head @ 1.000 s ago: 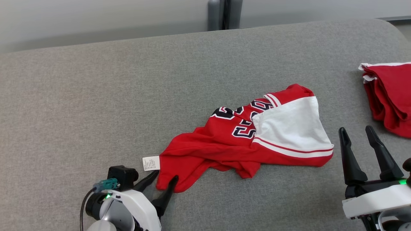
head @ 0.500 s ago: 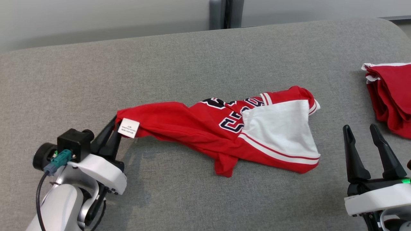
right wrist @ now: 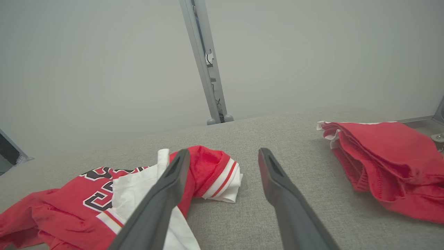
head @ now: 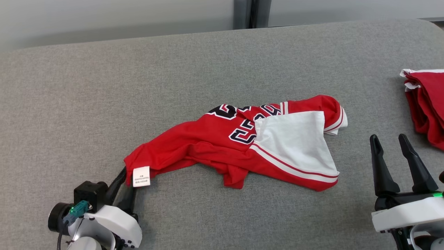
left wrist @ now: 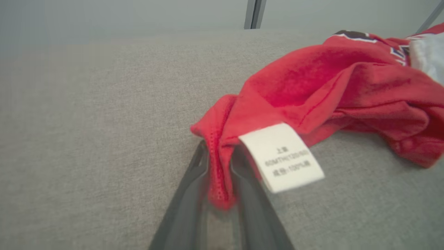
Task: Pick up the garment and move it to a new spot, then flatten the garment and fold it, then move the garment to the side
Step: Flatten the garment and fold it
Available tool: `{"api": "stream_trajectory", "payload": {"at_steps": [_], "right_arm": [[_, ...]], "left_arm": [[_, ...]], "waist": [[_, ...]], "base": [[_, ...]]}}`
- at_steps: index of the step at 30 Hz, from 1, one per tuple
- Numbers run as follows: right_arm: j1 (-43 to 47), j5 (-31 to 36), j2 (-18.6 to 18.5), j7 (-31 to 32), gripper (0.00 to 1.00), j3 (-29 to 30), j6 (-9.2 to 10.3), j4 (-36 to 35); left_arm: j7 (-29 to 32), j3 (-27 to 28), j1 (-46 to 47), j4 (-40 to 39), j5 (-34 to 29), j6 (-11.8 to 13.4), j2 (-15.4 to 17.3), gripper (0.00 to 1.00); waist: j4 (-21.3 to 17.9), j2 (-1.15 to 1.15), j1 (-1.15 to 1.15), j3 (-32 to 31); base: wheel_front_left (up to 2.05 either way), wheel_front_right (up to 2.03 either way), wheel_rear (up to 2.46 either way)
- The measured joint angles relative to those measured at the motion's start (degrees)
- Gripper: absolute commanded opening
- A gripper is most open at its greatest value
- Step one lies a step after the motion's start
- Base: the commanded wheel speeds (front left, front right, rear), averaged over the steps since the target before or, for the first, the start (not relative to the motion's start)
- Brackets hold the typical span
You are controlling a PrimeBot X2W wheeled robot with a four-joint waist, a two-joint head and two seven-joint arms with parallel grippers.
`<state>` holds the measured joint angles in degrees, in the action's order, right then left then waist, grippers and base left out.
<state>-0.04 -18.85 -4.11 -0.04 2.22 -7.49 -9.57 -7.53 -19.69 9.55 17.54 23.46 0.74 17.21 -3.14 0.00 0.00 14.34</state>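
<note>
Head view, 7 o'clock: my left gripper (head: 125, 178) has its two dark fingers pinched together on the near-left corner of the garment (head: 215, 139). Left wrist view confirms it: left gripper (left wrist: 219, 163) is closed on a red mesh hem, cloth squeezed between the fingers. A white care label (head: 141, 176) hangs off that corner, just beside the fingers.

From that pinch the garment runs toward 2 o'clock across the middle of the grey cushion (head: 104, 97). It is crumpled, a red jersey with dark lettering. Its white panel (head: 291, 142) with red stripes lies on top at the right end, and the rest rests on the cushion.

4 o'clock: my right gripper (head: 387, 139) has its fingers spread wide and holds nothing. It sits near the jersey's right end, not touching it.

3 o'clock, at the frame edge: a second red pile (head: 428, 100) with white trim, apart from the jersey.
</note>
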Motion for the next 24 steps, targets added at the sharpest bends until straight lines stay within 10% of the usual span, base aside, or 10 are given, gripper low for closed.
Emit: {"api": "stream_trajectory", "payload": {"at_steps": [9,24], "right_arm": [[-0.37,0.29,0.01,0.64,1.0,1.47,0.0,-0.62],[-0.77,2.31,0.36,-0.51,1.0,3.19,0.0,-2.63]], "left_arm": [[-5.42,3.82,-0.26,2.29,3.91,0.19,-2.26,1.0],[-7.2,11.17,-2.24,-16.9,3.72,4.45,-1.03,1.0]], "waist": [[2.06,0.0,0.0,-0.33],[4.74,0.0,0.0,-3.51]], "base": [[0.0,0.0,0.0],[0.0,0.0,0.0]]}}
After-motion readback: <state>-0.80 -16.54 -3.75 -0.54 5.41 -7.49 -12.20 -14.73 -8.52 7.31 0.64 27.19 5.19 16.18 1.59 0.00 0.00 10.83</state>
